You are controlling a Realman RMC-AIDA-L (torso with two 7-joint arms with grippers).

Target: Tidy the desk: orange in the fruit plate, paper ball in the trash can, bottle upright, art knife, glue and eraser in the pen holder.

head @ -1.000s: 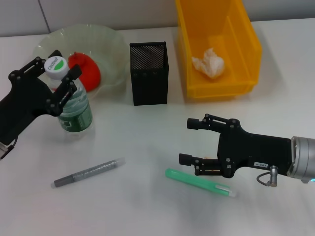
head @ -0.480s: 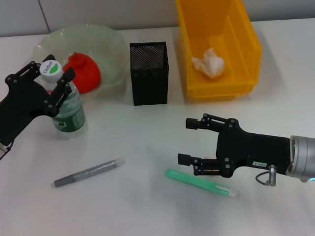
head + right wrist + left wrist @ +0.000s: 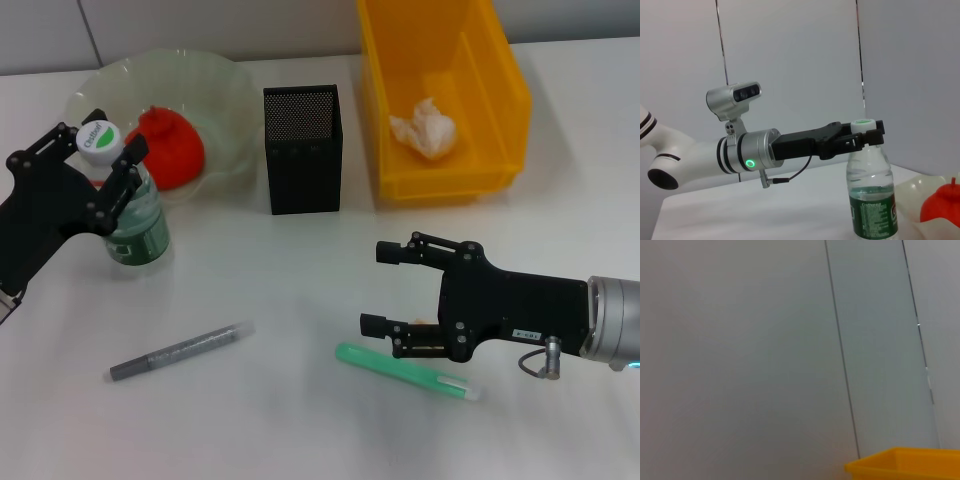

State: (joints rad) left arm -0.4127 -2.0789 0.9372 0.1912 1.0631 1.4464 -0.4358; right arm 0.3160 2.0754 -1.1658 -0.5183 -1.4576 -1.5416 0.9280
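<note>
White desk point(image 3: 300, 300) before a pale panelled wall; we are logging the contents as they stand.

Far left corner: fruit plate point(image 3: 225, 95), with the orange point(image 3: 170, 148) lying in it. Sorted.

Far right: trash can point(image 3: 500, 110), paper ball point(image 3: 423, 128) resting on its floor. Sorted.

Far middle, between plate and can: pen holder point(image 3: 303, 148), upright; we cannot tell whether anything is inside.

Left edge, just in front of the plate: bottle point(image 3: 130, 205), standing upright on the desk, white cap up. Our left gripper point(image 3: 95, 165) is bracketing its neck just under the cap; the right wrist view point(image 3: 867, 132) shows the fingers against the neck, so we are reading it as clamped on the bottle, though how tightly we cannot tell.

Near left: a grey pen-like stick point(image 3: 180, 350), lying flat, untouched.

Near middle: a green stick point(image 3: 405, 372), lying flat. Our right gripper point(image 3: 385, 290) is hovering just beside and above it, fingers spread wide, holding nothing. A small tan piece, likely the eraser point(image 3: 425, 325), is showing between the lower fingers.

Step in hand, as we judge it: we are setting the bottle upright. Next move calls for opening the left fingers and lifting clear without tipping it, then lowering the right gripper squarely over one small item for the pen holder.
</note>
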